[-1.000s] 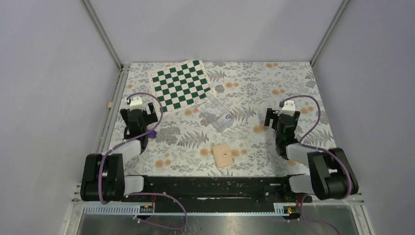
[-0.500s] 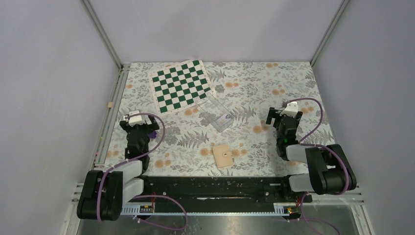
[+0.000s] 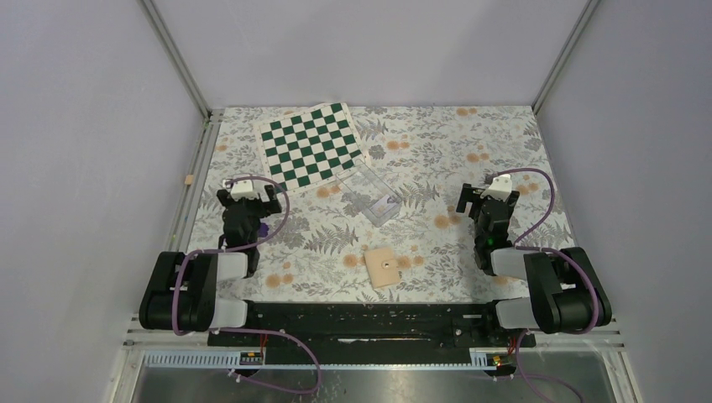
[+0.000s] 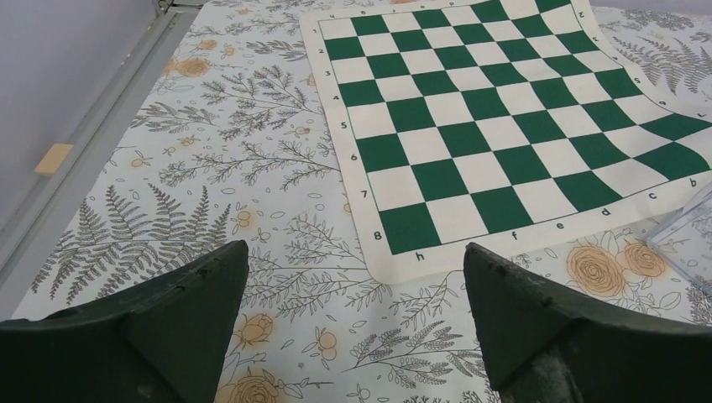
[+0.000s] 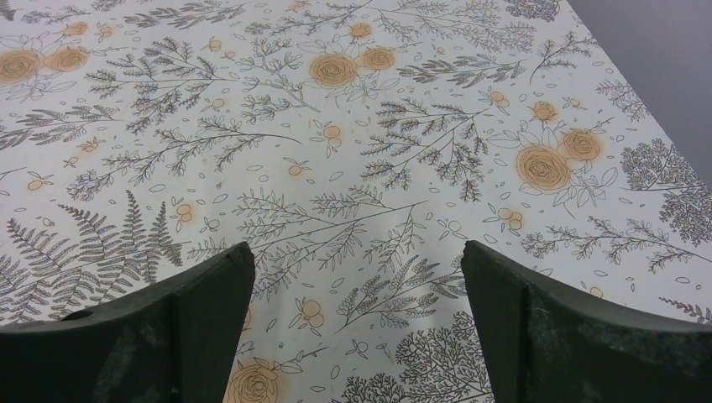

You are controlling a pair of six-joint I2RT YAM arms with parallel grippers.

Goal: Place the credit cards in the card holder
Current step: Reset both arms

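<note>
The card holder (image 3: pixel 382 267), a flat tan wallet with a centre snap, lies closed on the floral mat near the front middle. A faint bluish-purple flat piece (image 3: pixel 388 204), probably the credit cards, lies inside a clear plastic box (image 3: pixel 368 195); I cannot tell how many. My left gripper (image 3: pixel 248 195) is open and empty, left of the box; in the left wrist view (image 4: pixel 353 252) it faces the chessboard. My right gripper (image 3: pixel 485 200) is open and empty, right of the box; the right wrist view (image 5: pixel 357 248) shows only bare mat between its fingers.
A green-and-white chessboard mat (image 3: pixel 312 144) lies at the back left, its near corner close to the left gripper (image 4: pixel 504 109). A small purple object (image 3: pixel 263 228) sits by the left arm. A small wooden block (image 3: pixel 190 180) lies off the mat at the left rail.
The left arm pulled back toward its base half a second ago and has now moved forward again, slightly right. The right arm has barely moved. Wallet and box stayed put.
</note>
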